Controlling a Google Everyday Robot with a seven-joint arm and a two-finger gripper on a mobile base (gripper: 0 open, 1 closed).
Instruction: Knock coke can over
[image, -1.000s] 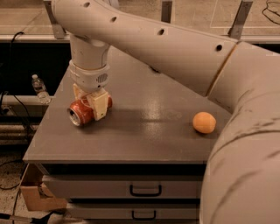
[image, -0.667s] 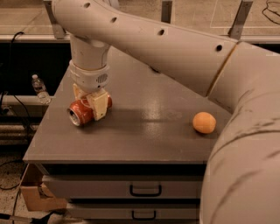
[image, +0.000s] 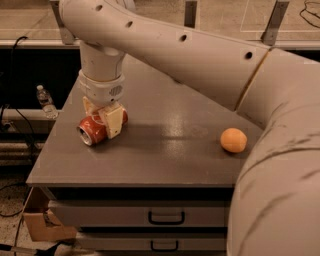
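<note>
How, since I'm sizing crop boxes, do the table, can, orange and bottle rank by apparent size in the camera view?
1. Table.
2. Can, on its side, partly hidden by the pincer over it at the table's left.
3. Orange.
4. Bottle, which is farther off.

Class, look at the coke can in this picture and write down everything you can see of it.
The coke can is red and looks like shiny metal, with a round silver end facing front-left. It lies on its side on the grey table, near the left edge. The gripper sits over its middle and hides part of it. Its lettering cannot be read. Nothing else touches it.
</note>
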